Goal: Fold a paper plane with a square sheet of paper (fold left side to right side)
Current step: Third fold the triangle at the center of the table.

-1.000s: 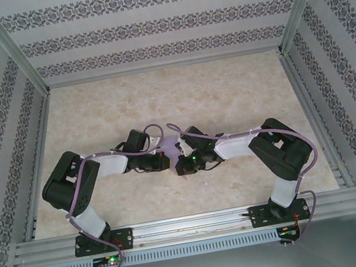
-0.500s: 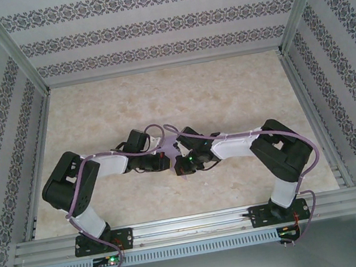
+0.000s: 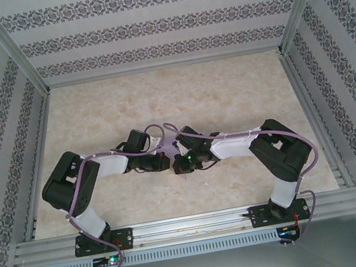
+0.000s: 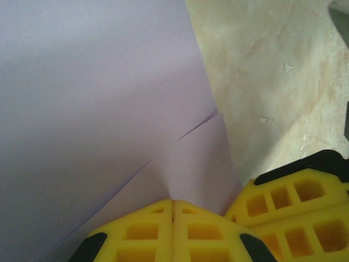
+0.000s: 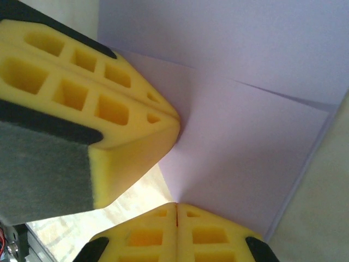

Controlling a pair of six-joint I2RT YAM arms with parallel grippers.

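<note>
The square sheet of paper (image 3: 166,149) lies at the middle of the table (image 3: 226,92) in the top view, a small lilac patch between the two wrists; the left arm (image 3: 96,170) and right arm (image 3: 247,141) reach inward and meet over it, so most of it is covered; whether it rests on the table or is raised cannot be told from here; no writing can be read, the striped walls (image 3: 161,26) bearing only ornament.

In the left wrist view the paper (image 4: 98,98) covers the left and middle; it is no flat square, for a slanted edge of one layer runs across another and a crease leads down to the left fingers (image 4: 136,234), which are clenched tip to tip on the sheet; the right fingers (image 4: 294,207) sit just beside them at the near right; the paper is plain and unmarked.

In the right wrist view the right fingers (image 5: 142,237) are likewise pinched shut on the paper (image 5: 245,109), with the left fingers (image 5: 82,93) touching it from the left; layered edges show toward the far right, again without print or label.

By my reading at least one fold is made and another is being worked; the slim pointed plane is not yet formed, so the lengthwise creases remain.
</note>
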